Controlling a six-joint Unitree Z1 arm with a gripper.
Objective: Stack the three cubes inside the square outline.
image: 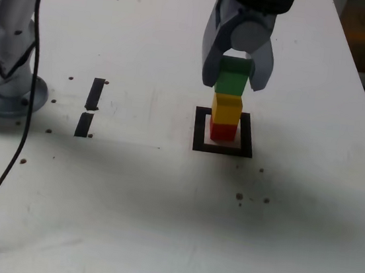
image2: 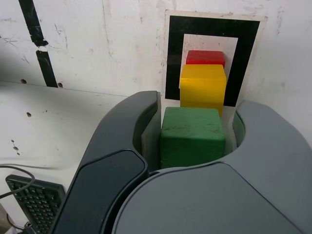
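The white counter (image: 127, 209) carries the square outline (image: 222, 148), with the red cube (image: 222, 133) inside it; two black tape strips (image: 90, 106) and the arm's base (image: 4, 98) lie toward the exterior view's left of it.

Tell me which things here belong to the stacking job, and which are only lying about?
Belong to the job:
green cube
yellow cube
red cube
square outline
gripper

Only lying about:
two tape strips
cable
keyboard
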